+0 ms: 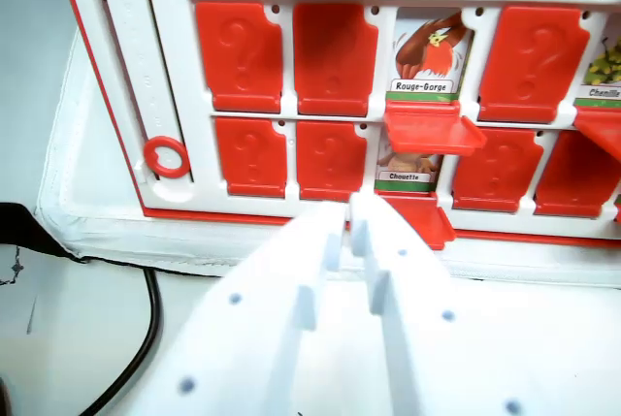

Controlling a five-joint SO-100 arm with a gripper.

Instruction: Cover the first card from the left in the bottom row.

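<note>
Glossy red plastic flaps (241,154) on white game board (116,67), matte white gripper (351,217) jaws nearly pressed together.

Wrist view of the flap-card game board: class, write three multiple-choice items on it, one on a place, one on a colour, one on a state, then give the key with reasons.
1. Where does the red ring sit?
A. on the white strip at the board's left
B. on the Chouette card
C. on the hand

2. What colour are the flaps?
A. blue
B. red
C. green

3. In the nearest row, the leftmost flap is:
A. open, showing a picture
B. missing
C. covering its card

Key: 1 A, the ring lies on the left strip. 2 B, every flap is red. 3 C, only its question mark shows, while the Chouette card lies uncovered.
</note>
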